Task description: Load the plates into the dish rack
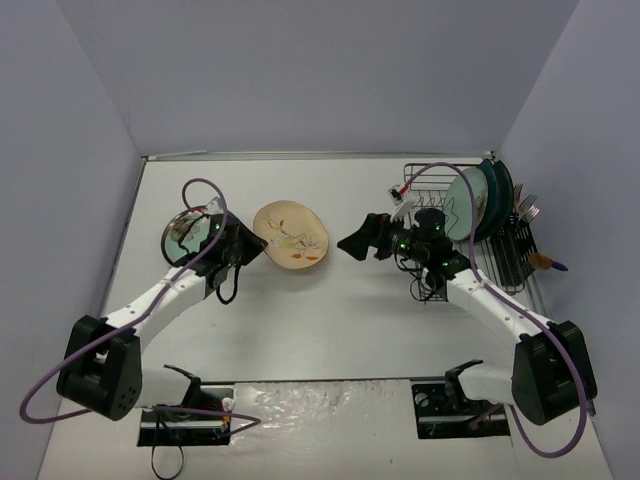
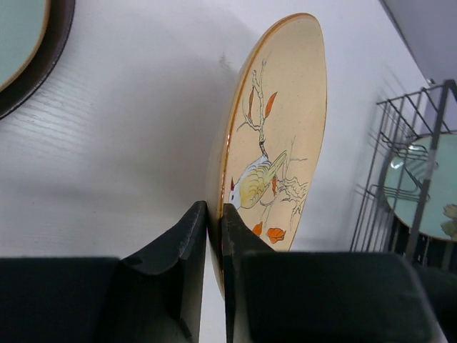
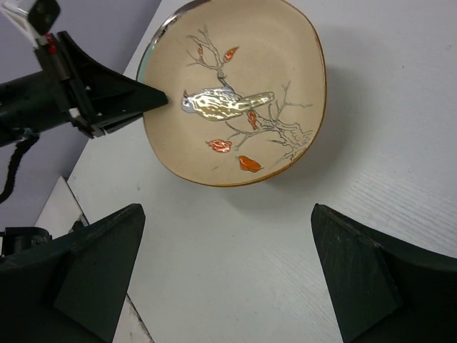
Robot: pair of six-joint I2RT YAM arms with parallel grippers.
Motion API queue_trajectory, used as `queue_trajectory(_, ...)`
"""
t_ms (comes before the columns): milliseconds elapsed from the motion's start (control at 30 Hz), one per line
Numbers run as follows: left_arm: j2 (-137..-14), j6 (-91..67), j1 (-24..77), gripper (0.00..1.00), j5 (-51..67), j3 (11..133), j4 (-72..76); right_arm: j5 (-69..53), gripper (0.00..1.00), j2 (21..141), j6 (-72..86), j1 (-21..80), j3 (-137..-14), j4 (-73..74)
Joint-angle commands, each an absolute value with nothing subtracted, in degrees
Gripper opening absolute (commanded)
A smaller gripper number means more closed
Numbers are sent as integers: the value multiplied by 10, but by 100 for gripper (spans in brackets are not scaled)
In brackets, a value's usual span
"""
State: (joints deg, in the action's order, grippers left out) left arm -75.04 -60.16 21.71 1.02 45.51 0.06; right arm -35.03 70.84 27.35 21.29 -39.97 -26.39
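Observation:
My left gripper is shut on the near rim of the cream floral plate, which is tilted up off the table; it also shows in the left wrist view and the right wrist view. My right gripper is open and empty, just right of that plate, its fingers spread wide. A mint-green round plate with a dark rim lies flat at the left. The black wire dish rack at the right holds a mint-green plate and dark teal plates upright.
The rack's side holder carries forks and cutlery. Purple cables loop over both arms. Grey walls close in the table on the left, back and right.

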Motion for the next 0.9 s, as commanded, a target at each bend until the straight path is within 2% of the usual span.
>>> queue_trajectory(0, -646, -591, 221, 0, 74, 463, 102, -370, 100, 740, 293, 220, -438, -315)
queue_trajectory(200, -572, -584, 221, 0, 113, 446, 103, -404, 100, 805, 300, 223, -470, -343)
queue_trajectory(567, -539, -585, 221, 0, 162, 445, 130, -468, 97, 873, 330, 238, -495, -428)
queue_trajectory(667, -544, -587, 221, 0, 169, 442, 140, -484, 87, 883, 338, 242, -494, -451)
queue_trajectory(733, -546, -585, 221, 0, 174, 441, 143, -493, 74, 884, 353, 242, -491, -469)
queue_trajectory(800, -547, -585, 221, 0, 174, 438, 145, -494, 52, 882, 356, 242, -488, -474)
queue_trajectory(867, -547, -585, 221, 0, 172, 435, 148, -492, 37, 878, 356, 242, -486, -474)
